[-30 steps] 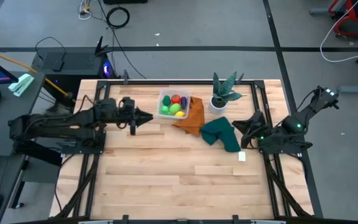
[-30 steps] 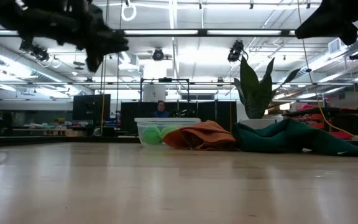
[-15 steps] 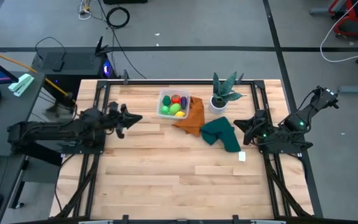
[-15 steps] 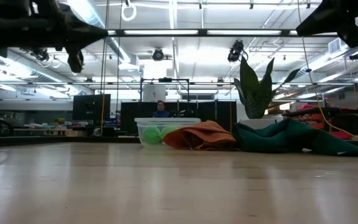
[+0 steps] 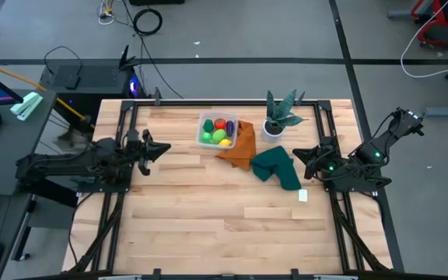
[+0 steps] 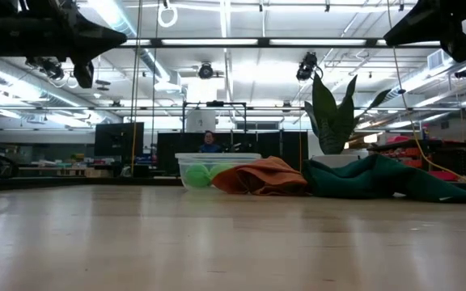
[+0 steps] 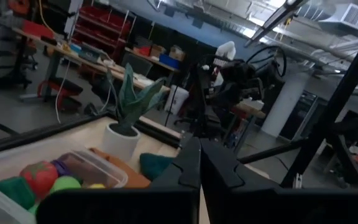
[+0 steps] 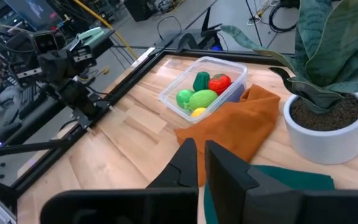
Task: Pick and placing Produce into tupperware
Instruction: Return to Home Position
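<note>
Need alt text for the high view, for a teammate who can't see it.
A clear tupperware holding colourful produce sits at the far side of the table, beside an orange cloth, green cloth and potted plant. The left pincer and right pincer hover at opposite sides, empty.

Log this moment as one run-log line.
produce: in tupperware | left gripper: shut, empty, left side | right gripper: shut, empty, right side

Overhead, table-level and wrist views share the tupperware (image 6: 217,160).
</note>
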Controlling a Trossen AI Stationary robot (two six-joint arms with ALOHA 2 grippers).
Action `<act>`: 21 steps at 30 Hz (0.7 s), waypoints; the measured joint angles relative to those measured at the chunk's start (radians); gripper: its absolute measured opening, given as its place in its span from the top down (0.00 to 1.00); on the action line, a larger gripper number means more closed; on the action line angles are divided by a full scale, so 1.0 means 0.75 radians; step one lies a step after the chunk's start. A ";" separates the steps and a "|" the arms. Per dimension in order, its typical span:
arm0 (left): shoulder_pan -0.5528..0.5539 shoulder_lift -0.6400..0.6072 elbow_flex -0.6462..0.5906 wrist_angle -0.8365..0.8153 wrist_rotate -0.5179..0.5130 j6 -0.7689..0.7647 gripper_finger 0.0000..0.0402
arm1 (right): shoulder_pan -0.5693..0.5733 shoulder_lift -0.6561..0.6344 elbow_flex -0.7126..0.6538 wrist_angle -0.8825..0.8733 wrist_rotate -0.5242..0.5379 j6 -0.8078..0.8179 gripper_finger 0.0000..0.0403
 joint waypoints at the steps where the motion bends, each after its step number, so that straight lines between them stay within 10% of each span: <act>1: -0.003 -0.013 0.000 -0.008 -0.008 0.005 0.97 | 0.000 0.000 0.000 -0.001 0.000 0.000 1.00; 21: -0.031 -0.056 -0.166 0.263 -0.015 0.030 0.97 | 0.000 -0.003 0.000 0.000 0.001 0.031 1.00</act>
